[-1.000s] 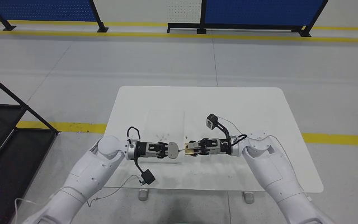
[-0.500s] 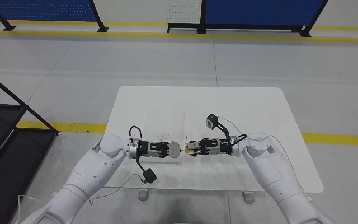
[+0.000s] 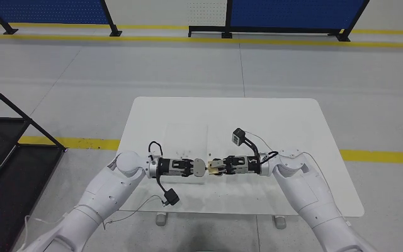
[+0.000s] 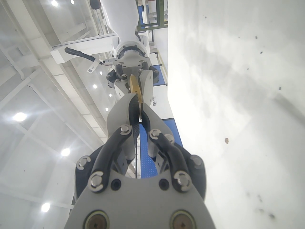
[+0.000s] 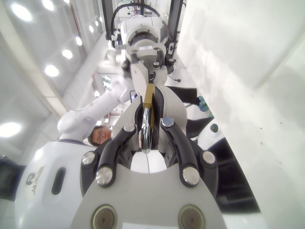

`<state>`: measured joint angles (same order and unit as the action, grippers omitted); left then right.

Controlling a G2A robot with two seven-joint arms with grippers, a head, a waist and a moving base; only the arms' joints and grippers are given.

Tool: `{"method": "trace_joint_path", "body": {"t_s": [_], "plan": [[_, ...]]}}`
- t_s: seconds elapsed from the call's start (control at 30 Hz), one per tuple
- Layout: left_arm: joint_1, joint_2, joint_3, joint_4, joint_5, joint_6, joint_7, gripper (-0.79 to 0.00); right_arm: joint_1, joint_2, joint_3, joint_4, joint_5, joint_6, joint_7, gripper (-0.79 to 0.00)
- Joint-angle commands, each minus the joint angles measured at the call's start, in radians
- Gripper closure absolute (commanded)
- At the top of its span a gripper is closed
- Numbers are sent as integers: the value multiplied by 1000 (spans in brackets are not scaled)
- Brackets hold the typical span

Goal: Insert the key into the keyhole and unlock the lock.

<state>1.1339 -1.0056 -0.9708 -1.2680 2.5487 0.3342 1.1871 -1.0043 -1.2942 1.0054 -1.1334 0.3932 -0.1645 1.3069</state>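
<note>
Both arms meet tip to tip over the front middle of the white table (image 3: 283,126). My right gripper (image 3: 213,167) is shut on a brass padlock (image 5: 149,95), whose silver shackle (image 5: 145,129) points back toward the wrist between the fingers. Facing it, my left gripper (image 3: 199,167) is shut on a thin key (image 4: 141,107) held edge-on. In the left wrist view the key's tip reaches the padlock (image 4: 133,86) at its bottom face. The fingers hide the keyhole, so I cannot tell how deep the key sits.
The table's front edge (image 3: 239,214) runs nearer to me than the two grippers. A small black camera sits on a bracket at the left gripper. A black rack (image 3: 19,151) stands off the table's left side, and blue barriers (image 3: 289,12) stand far behind.
My left gripper has slid right with the key, closing the small gap to the padlock. The right arm has stayed still.
</note>
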Motion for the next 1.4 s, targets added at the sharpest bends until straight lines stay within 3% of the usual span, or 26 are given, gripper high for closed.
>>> {"method": "trace_joint_path", "body": {"t_s": [0.0, 0.53, 0.6, 0.63, 0.67, 0.93, 1.03, 1.13, 1.27, 1.37], "plan": [[-2, -1, 3, 2, -1, 3, -3, 0, 0, 0, 0, 0, 0, 0, 0, 0], [-6, -4, 12, 4, -9, 18, -21, 0, 0, 0, 0, 0, 0, 0, 0, 0], [-4, -4, 11, 3, -9, 18, -21, -296, 0, 0, 0, 0, 0, 0, 0, 0], [-3, -3, 11, 3, -10, 17, -21, -511, 0, 0, 0, 0, 0, 0, 0, 0], [-3, -3, 10, 2, -10, 17, -20, -785, 0, 0, 0, 0, 0, 0, 0, 0], [13, 11, -32, -19, -28, 7, -4, -785, 0, 0, 0, 0, 0, 0, 0, 0], [25, 20, -57, -38, -49, -40, 9, -785, 0, 0, 0, 0, 0, 0, 0, 0], [37, 30, -83, -63, -74, -143, -1, -785, 0, 0, 0, 0, 0, 0, 0, 0], [39, 42, -98, -83, -81, -413, -76, -785, 0, 0, 0, 0, 0, 0, 0, 0], [37, 43, -102, -86, -177, -574, -63, -785, 0, 0, 0, 0, 0, 0, 0, 0]]}}
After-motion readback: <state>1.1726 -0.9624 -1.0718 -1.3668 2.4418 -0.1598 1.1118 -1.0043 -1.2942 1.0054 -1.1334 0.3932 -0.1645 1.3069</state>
